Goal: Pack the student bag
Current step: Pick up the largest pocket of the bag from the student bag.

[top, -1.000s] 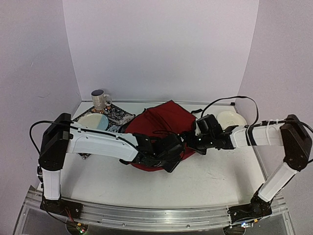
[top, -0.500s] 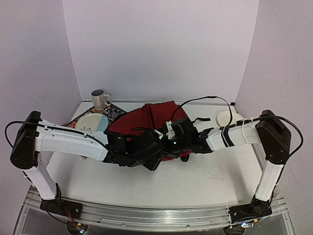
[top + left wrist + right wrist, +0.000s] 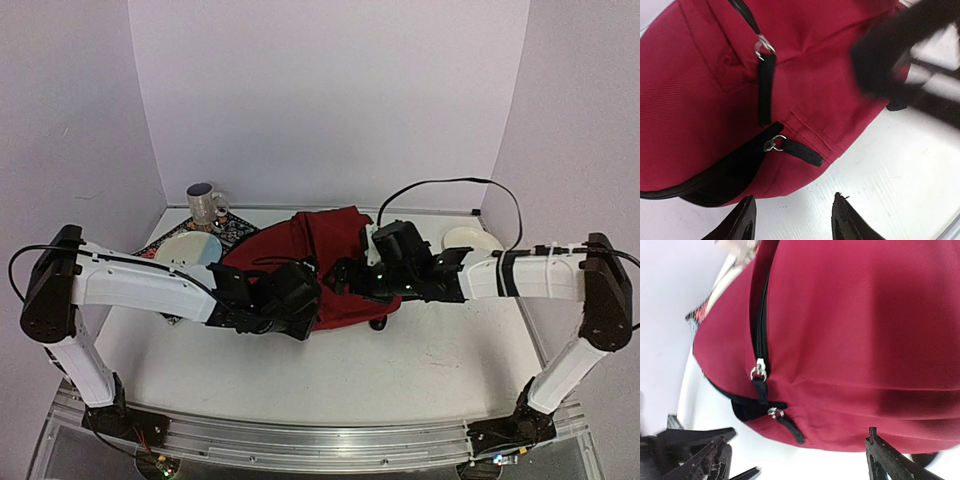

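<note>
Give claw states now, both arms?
Left claw: open, holding nothing, beside the dark red soft fabric backpack.
Right claw: open, holding nothing.

Bare table [image 3: 400,365] at the backpack's [image 3: 325,240] six o'clock gives passage; a plate [image 3: 185,250] and mug [image 3: 204,204] (on a mat [image 3: 238,231]) block ten o'clock, seemingly close by.

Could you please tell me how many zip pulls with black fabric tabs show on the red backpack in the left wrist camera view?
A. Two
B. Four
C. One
A: the student bag shows two, an upper zip pull hanging from its metal ring and a lower zip pull just below it.
</note>
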Motion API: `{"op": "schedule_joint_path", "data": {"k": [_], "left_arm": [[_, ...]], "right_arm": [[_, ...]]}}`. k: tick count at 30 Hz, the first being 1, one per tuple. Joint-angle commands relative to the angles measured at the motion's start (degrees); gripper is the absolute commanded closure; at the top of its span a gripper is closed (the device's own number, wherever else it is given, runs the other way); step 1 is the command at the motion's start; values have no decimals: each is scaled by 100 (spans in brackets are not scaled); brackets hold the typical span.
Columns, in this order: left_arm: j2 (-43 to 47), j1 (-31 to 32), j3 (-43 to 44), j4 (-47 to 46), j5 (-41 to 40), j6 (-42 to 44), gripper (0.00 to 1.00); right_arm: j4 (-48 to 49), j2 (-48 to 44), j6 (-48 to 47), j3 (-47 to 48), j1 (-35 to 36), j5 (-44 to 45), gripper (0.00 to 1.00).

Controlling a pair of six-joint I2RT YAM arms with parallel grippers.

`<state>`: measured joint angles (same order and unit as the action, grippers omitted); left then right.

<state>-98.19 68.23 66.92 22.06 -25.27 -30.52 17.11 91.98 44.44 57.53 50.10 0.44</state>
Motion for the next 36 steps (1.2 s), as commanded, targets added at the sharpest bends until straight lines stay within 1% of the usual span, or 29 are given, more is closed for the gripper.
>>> {"op": "schedule_joint_path", "data": {"k": [1, 4, 11, 19, 23, 27, 29, 34, 36], "left_arm": [[-454, 30, 604, 38, 129, -76, 49], [-742, 33, 896, 265, 107, -140, 50], [-1379, 32, 1518, 750, 21, -186, 50], [-1786, 29, 1815, 1225, -592, -350, 50], [-1788, 30, 1857, 1335, -916, -384, 53], [-1843, 26, 1937, 1427, -1065, -367, 57], [-1901, 25, 1976, 1469, -1094, -367, 60], [-2094, 24, 2065, 1492, -1097, -350, 62], [-2160, 18, 2087, 1493, -1118, -354, 65]], "right_arm": [[-637, -438, -198, -287, -154, 796, 7], [-664, -585, -195, -416, -178, 876, 6], [-668, -630, -205, -480, -180, 879, 6], [-665, -621, -246, -438, -177, 831, 6], [-644, -584, -265, -423, -177, 782, 6], [-614, -550, -282, -409, -179, 739, 6], [-605, -550, -288, -409, -174, 731, 6], [-572, -566, -305, -412, -177, 707, 6], [-548, -574, -308, -418, -178, 686, 6]]}}
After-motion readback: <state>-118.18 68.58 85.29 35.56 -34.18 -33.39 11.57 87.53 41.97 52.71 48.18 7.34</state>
